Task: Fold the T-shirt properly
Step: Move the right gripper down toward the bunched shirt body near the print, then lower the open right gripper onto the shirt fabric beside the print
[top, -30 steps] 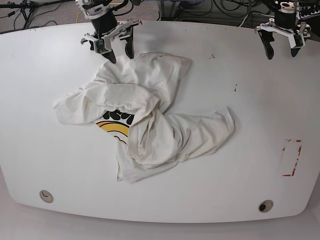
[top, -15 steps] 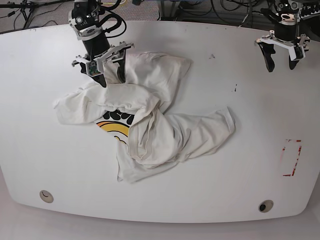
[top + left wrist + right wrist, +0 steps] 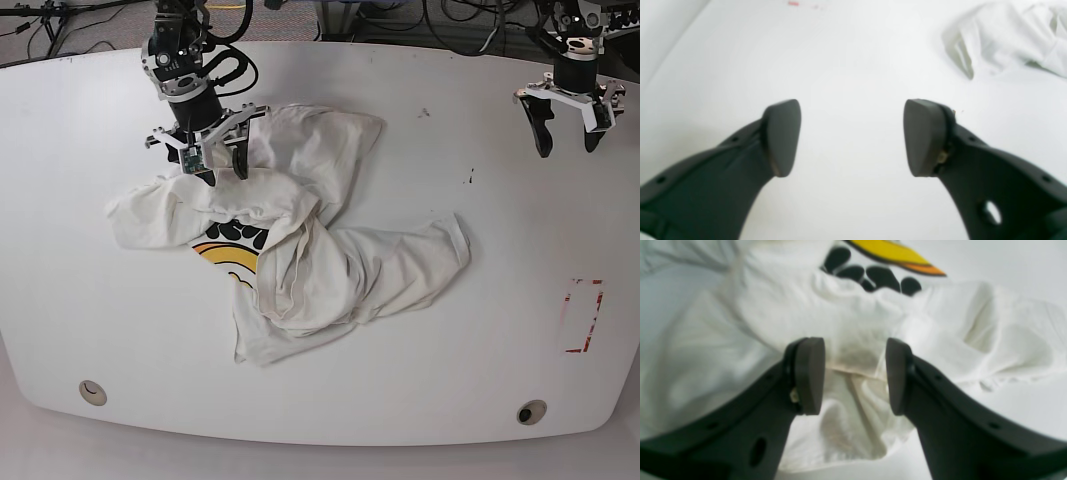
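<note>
Fingers, right gripper (image 3: 855, 380): dark pads (image 3: 810, 373) stand partly apart, held well above the T-shirt (image 3: 300, 230); nothing sits in the gap between them. Neither pad touches the cloth, so no grip.
Fingers, left gripper (image 3: 851, 136): spread wide, nothing between them, only bare table (image 3: 853, 66) below.
T-shirt, relative to right fingers: below the tips; off-white cloth bunched in ridges on both sides of the pads.
Print (image 3: 893, 255): yellow-orange band with black rounded blobs, just beyond the right fingertips, partly tucked under a fold.
T-shirt, relative to left fingers: well apart; only one rumpled edge (image 3: 1007, 36) shows far ahead and off to the side in the left wrist view.
T-shirt, overall: crumpled heap on the white table, layers overlapping, print mostly covered in the base view.
Left gripper, base view (image 3: 567, 128): hangs near the table's far edge, tips pointing down.
Right gripper, base view (image 3: 222, 166): at the heap's far edge.
</note>
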Controlling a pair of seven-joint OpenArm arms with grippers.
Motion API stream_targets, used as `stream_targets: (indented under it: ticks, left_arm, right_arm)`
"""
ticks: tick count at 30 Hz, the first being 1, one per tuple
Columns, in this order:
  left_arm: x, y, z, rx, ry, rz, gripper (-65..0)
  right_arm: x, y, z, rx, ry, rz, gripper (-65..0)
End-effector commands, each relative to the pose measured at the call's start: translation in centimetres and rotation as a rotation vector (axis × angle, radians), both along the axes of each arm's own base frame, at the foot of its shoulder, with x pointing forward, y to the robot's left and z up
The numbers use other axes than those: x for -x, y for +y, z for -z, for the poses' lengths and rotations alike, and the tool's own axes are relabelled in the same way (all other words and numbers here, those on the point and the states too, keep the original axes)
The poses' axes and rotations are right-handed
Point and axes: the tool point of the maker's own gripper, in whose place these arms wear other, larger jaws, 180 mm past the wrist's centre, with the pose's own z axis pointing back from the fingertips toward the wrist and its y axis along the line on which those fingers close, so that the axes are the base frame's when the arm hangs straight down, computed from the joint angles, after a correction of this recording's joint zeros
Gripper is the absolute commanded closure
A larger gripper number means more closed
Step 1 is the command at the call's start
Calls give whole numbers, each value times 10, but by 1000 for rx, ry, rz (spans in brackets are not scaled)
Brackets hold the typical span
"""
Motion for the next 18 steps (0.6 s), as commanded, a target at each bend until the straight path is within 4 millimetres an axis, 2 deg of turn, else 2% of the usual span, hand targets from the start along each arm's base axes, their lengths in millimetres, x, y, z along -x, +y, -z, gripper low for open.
stream_targets:
  ticks: [1, 5, 7, 15, 18]
  left_arm:
    - [-3, 1, -11, -11, -38, 2, -475]
    - [-4, 0, -11, -7, -40, -1, -477]
    - [-7, -2, -17, 4, -61, -2, -473]
    - [-7, -4, -18, 12, -67, -4, -469]
    - [-8, -5, -14, 10, -59, -3, -466]
  right_arm:
    - [-5, 4, -5, -5, -18, -11, -293]
    - [-6, 8, -1, -2, 3, -28, -311]
    - [-9, 22, -1, -40, 6, -72, -349]
    - [-15, 34, 2, -67, 8, -115, -404]
    - [-21, 35, -7, -86, -20, -112, -414]
